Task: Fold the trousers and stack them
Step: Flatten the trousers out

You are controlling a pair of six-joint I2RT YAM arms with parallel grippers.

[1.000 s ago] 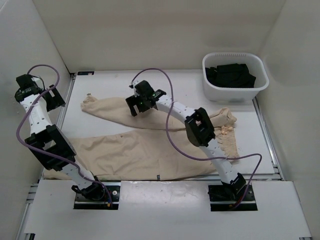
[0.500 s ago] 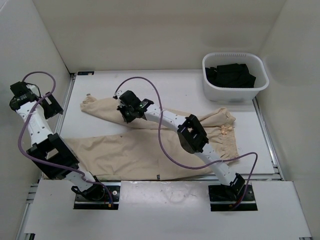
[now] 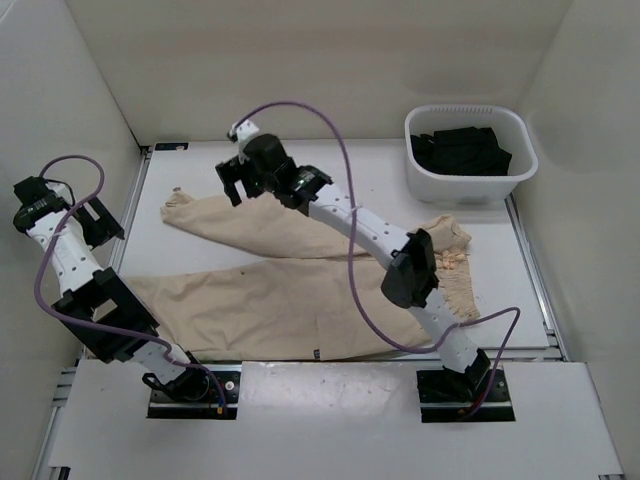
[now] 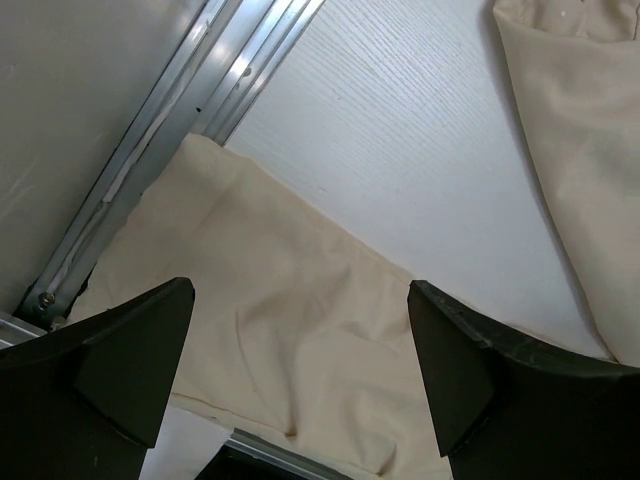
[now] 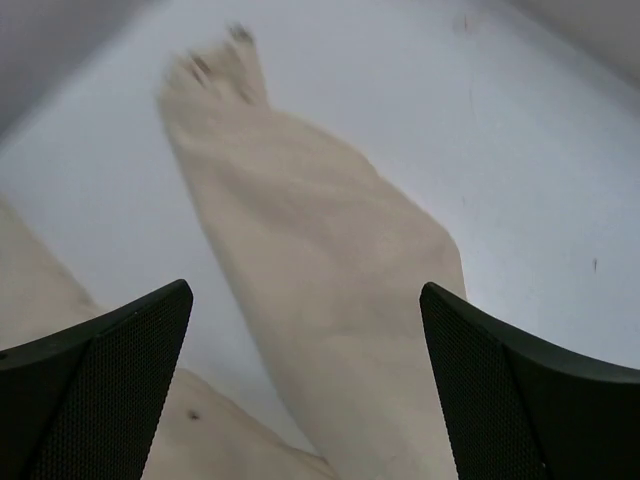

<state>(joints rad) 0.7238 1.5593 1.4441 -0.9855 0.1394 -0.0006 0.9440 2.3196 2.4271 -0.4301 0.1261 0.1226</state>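
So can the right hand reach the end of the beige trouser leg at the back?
Probably yes: the right hand hangs open above that leg of the wrinkled beige trousers, with nothing between them.

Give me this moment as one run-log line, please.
trousers: spread out, unfolded | left hand: open, over near leg's hem | right hand: open, over far leg

trousers waistband partly hidden under the right arm near the right edge, near leg's hem behind the left arm at the left edge, far hem blurred in the right wrist view
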